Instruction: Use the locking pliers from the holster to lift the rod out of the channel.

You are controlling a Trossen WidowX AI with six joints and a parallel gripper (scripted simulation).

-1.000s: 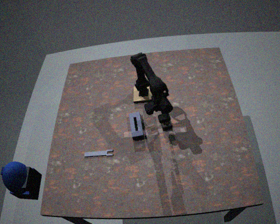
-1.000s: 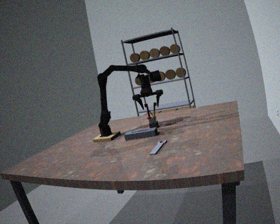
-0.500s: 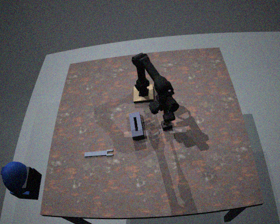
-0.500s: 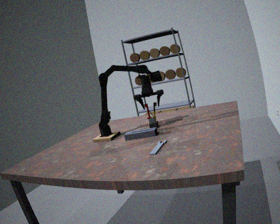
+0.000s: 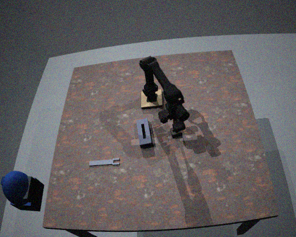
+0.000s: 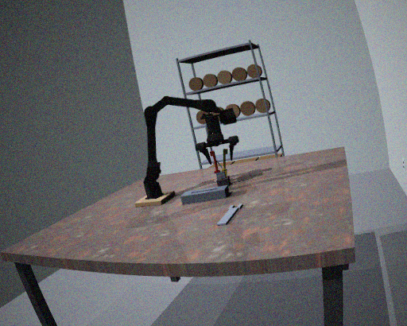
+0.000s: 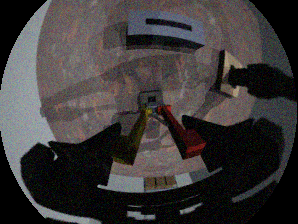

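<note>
The locking pliers stand upright in the dark holster point(image 5: 176, 134) point(image 6: 223, 181), jaws hidden, with a red handle point(image 6: 215, 162) point(image 7: 176, 129) and a yellow handle point(image 6: 225, 159) point(image 7: 138, 134) spread apart above it. My gripper point(image 6: 220, 161) point(image 7: 152, 121) points down, wide open and empty; its fingertips are outside the two handles, around their upper part. No contact with the handles shows. The grey-blue channel block point(image 5: 146, 141) point(image 6: 206, 196) point(image 7: 170, 34) lies beside the holster with a narrow dark slot on top. The rod cannot be made out in the slot.
A flat grey wrench-shaped piece point(image 5: 101, 162) point(image 6: 226, 217) lies on the table beyond the block. The arm's wooden base plate point(image 5: 146, 104) point(image 6: 142, 203) point(image 7: 228, 88) is near the block. A blue ball-topped object point(image 5: 15, 185) stands off the table's edge. A shelf rack point(image 6: 225, 53) stands behind.
</note>
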